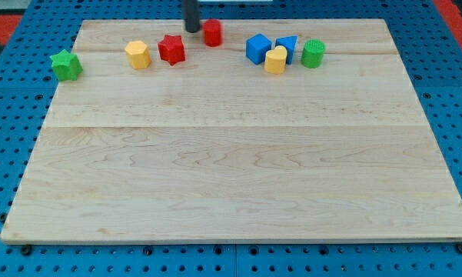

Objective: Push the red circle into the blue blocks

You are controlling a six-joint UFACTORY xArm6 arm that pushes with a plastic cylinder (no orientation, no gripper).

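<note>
My tip [193, 30] is near the top of the picture, a little left of the middle. It is the bottom end of a dark rod, so there is no gripper to be wide or narrow, and it holds nothing. It sits right at the left side of the red circle [213, 32], touching it or almost touching it.

The red circle is at the top of the wooden worktop [238, 169]. To its right, a short way off, are the blue cube [257, 48] and another blue block [287, 46], side by side. A yellow block [276, 60] sits just in front of them, touching both. A green round block [313, 53] is just beside them on the right.

Left of my tip are a red star [171, 49], then a yellow block with flat sides [137, 55]. A green star [66, 65] sits at the far left edge.
</note>
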